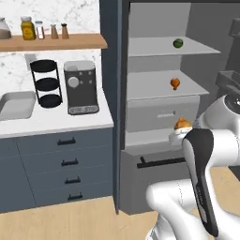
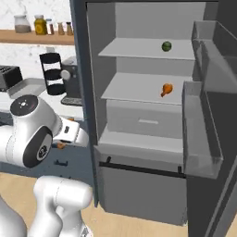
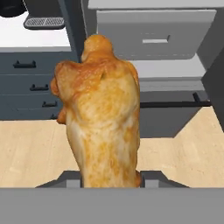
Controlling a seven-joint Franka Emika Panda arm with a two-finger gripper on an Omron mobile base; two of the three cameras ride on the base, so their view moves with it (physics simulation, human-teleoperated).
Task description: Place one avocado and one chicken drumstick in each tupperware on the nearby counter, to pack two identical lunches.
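Note:
My gripper (image 3: 111, 179) is shut on a golden-brown chicken drumstick (image 3: 100, 118) that stands up between its fingers. From the left base view, this drumstick (image 1: 182, 124) hangs in front of the open fridge's lower part, at the gripper (image 1: 180, 134). Inside the fridge, a green avocado (image 1: 178, 43) (image 2: 166, 46) lies on the top shelf. A second drumstick (image 1: 175, 83) (image 2: 166, 89) lies on the shelf below. The white counter (image 1: 56, 124) (image 3: 35, 37) runs to the left of the fridge. A tupperware is in view.
A coffee machine (image 1: 81, 87), a black tiered rack (image 1: 47, 83) and a tupperware (image 1: 16, 105) sit on the counter. The fridge door (image 2: 208, 125) stands open at the right. Jars line the wooden wall shelf (image 1: 51, 42). Dark drawers (image 1: 65, 161) lie under the counter.

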